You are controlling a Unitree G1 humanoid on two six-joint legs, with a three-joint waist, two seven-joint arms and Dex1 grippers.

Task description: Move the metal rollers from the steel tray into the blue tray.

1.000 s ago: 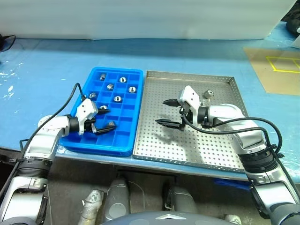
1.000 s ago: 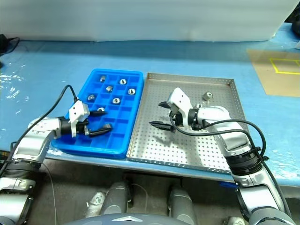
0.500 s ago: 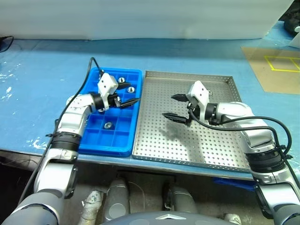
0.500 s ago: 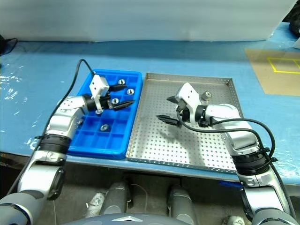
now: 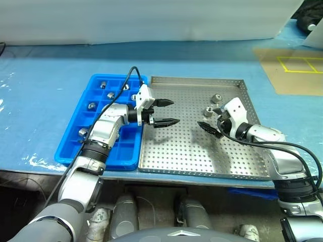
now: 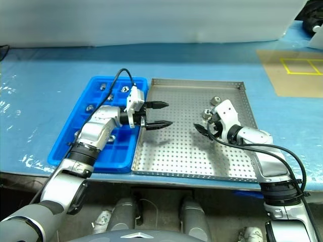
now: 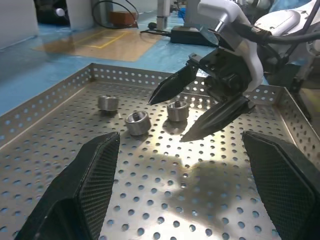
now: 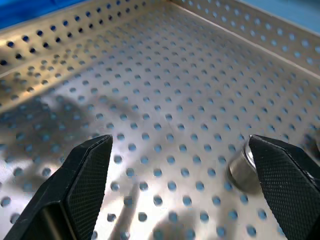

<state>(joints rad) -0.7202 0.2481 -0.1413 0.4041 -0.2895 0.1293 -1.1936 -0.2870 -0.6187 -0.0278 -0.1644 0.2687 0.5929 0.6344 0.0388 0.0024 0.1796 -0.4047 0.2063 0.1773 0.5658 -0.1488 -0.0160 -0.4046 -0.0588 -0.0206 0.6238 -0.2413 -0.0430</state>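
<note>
While the blue tray (image 5: 70, 138) lies at nine o'clock of the steel tray (image 5: 176, 151), their long edges touching, the head views show the left gripper (image 5: 166, 112) reaching level over the steel tray's nine-o'clock rim, jaws released and empty. A second ago it hung low over the blue tray's near compartments; it has since swung across toward three o'clock. Several metal rollers (image 5: 92, 106) sit one to a compartment in the blue tray. The right gripper (image 5: 212, 120), fingers spread wide and holding nothing, has shifted toward three o'clock and now stands just beside a roller (image 5: 208, 110) on the perforated floor, with another (image 5: 215, 98) at twelve o'clock of it.

From the left wrist view, the arm's own fingers (image 7: 85, 190) stand apart above the perforated floor (image 7: 165, 200), and the right gripper (image 7: 172, 114) faces them, open, with three rollers (image 7: 137, 122) close by its tips.

From the right wrist view, its fingers (image 8: 82, 175) are parted, and one roller (image 8: 242, 170) lies just inside one fingertip; whether they touch cannot be told.
</note>
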